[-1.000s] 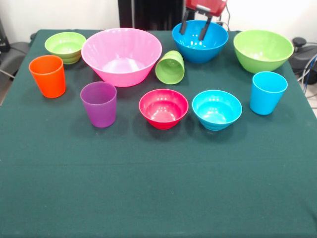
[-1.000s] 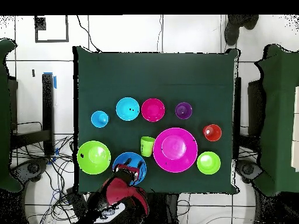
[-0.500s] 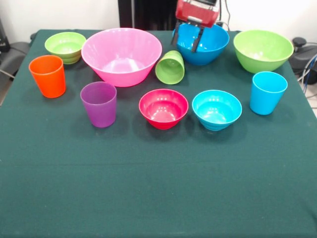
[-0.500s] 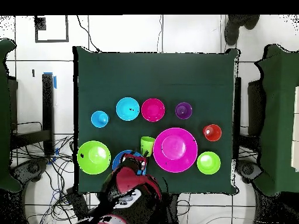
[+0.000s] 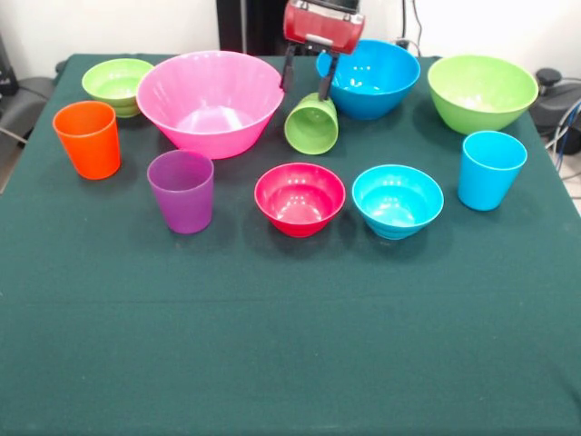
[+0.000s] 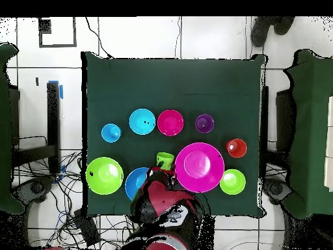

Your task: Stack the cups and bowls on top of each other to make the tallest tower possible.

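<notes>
The light green cup (image 5: 311, 123) lies tipped on its side between the pink bowl (image 5: 215, 102) and blue bowl (image 5: 368, 75), at 6 o'clock from my open gripper (image 5: 306, 76), whose fingers are spread apart.

Gripper path: we are seeing the gripper (image 5: 306, 80) squeezing between pink bowl (image 5: 216, 100) and blue bowl (image 5: 368, 76).
Open room: we are finding the tablecloth (image 5: 290, 336) front lying bare.
</notes>
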### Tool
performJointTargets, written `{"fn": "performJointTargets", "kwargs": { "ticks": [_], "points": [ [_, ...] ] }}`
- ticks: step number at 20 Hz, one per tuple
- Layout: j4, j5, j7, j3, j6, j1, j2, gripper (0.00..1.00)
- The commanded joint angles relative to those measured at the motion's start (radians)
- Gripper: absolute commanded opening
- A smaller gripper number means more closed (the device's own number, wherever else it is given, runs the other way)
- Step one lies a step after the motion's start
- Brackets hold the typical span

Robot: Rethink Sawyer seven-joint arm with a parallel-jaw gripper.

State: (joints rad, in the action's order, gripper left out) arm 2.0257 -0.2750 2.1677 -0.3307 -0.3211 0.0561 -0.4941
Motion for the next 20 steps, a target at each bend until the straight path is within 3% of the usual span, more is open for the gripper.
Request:
{"fn": "performJointTargets", "kwargs": {
  "ticks": [1, 8, 10, 14, 15, 18, 20],
  "points": [
    [-0.105, -0.027, 0.003, 0.074, 0.112, 0.057, 0.008, 1.00],
    [-0.116, -0.017, 0.021, 0.083, 0.149, 0.040, -0.008, 1.00],
    [-0.114, -0.032, 0.018, 0.114, 0.182, 0.002, -0.039, 1.00],
    [-0.107, -0.023, 0.066, 0.060, 0.052, -0.004, -0.096, 1.00],
    [-0.104, -0.039, 0.065, 0.101, 0.098, -0.052, -0.124, 1.00],
    [-0.062, -0.052, -0.043, 0.426, 0.457, -0.391, -0.231, 1.00],
    [-0.099, -0.047, -0.161, 0.459, 0.580, -0.447, -0.275, 1.00]
  ]
}}
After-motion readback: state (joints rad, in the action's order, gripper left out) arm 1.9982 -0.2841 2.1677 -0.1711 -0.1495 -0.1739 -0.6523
